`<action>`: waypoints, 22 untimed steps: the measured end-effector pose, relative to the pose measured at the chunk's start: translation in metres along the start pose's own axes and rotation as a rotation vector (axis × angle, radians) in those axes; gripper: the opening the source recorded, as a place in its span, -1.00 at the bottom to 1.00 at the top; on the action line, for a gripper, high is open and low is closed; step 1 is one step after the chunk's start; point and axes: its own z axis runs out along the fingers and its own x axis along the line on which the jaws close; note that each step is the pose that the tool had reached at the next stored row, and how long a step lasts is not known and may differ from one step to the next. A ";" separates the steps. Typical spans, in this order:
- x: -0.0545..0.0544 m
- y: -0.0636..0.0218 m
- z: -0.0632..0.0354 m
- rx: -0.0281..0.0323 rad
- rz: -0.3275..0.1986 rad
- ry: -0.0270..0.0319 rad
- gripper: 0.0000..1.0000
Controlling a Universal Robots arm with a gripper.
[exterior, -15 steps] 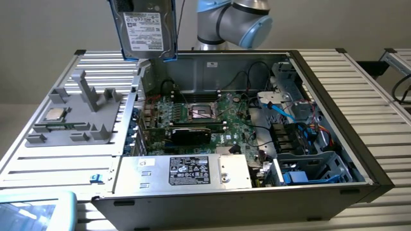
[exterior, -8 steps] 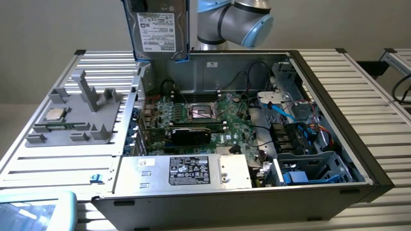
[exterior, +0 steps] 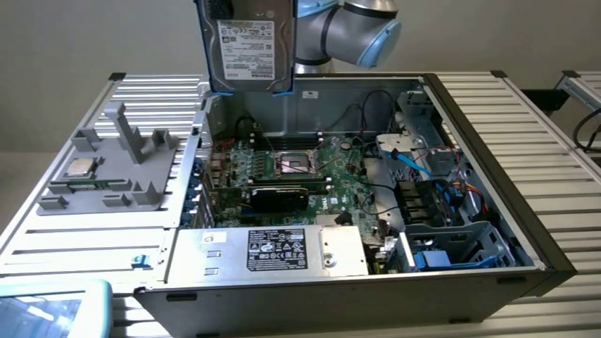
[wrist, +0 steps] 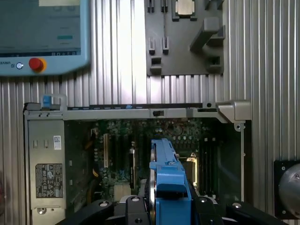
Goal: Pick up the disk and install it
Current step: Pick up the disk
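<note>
In the exterior view, the disk (exterior: 246,49) is seen held on edge, its white label facing the camera, high above the rear wall of the open computer case (exterior: 488,176). The case rests on the ribbed metal desk (exterior: 535,98). Nothing beneath is touched by the disk. The motherboard (exterior: 300,165) lies below it and nearer the camera, and the grey drive cage (exterior: 460,243) stands well apart, in the corner of the case at the exterior view's right. The step in hand is judged to be the carry of the lifted disk over the case. This is judged to be done well if the disk is kept upright and square, so that its blue frame is not twisted in the grip. The case walls and the loose cables (exterior: 413,158) should also be cleared with margin.

In the wrist view, the end effector (wrist: 168,208) is seen closed on the disk (wrist: 166,173). The edge of the blue frame is clamped between the two black fingers (wrist: 133,208) and runs straight out from them. The disk is thus seated directly between the jaws and is hung over the motherboard (wrist: 117,150) inside the case.
</note>
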 end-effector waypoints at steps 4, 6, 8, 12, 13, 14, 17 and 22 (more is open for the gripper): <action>0.007 -0.0156 -0.0026 -0.0032 0.000 0.0000 -0.25; 0.010 -0.0241 -0.0038 -0.0048 0.000 0.0003 -0.25; 0.012 -0.0328 -0.0051 -0.0061 0.000 0.0004 -0.25; 0.016 -0.0490 -0.0075 -0.0067 0.000 0.0001 -0.25; 0.016 -0.0527 -0.0082 -0.0068 0.000 0.0003 -0.25; 0.017 -0.0563 -0.0090 -0.0068 0.000 0.0007 -0.25; 0.020 -0.0659 -0.0112 -0.0067 0.000 0.0036 -0.25; 0.029 -0.0807 -0.0138 -0.0066 0.000 0.0059 -0.25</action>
